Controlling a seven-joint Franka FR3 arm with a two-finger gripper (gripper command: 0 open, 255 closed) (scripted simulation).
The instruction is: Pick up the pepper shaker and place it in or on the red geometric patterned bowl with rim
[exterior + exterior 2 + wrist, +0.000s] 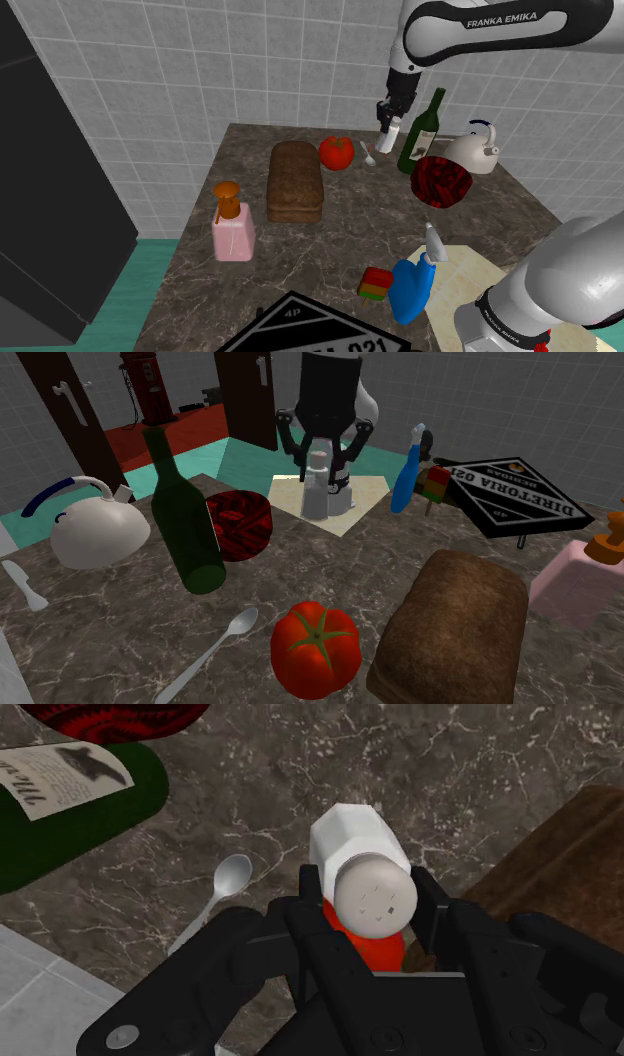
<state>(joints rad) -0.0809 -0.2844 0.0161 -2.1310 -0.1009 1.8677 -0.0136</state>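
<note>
My black gripper [390, 112] is shut on the pepper shaker [394, 131], a white faceted shaker with a rounded grey perforated cap. It hangs in the air above the back of the dark marble counter [340, 240]. In the wrist view the fingers [435, 909] clasp the shaker [365, 864] from both sides, above the tomato [375, 944] and the spoon [215, 899]. The red patterned bowl [442, 182] stands tilted in front of the green bottle [420, 135], to the shoulder view's right of the shaker. In the second exterior view the shaker [318, 487] hangs above and right of the bowl [238, 522].
A white kettle [472, 150] stands beside the bottle and bowl. A tomato [337, 152], a spoon [367, 155] and a loaf of bread [294, 180] lie mid-counter. A pink soap dispenser [232, 230] and a blue spray bottle [412, 285] are nearer the front. Tiled walls close the back.
</note>
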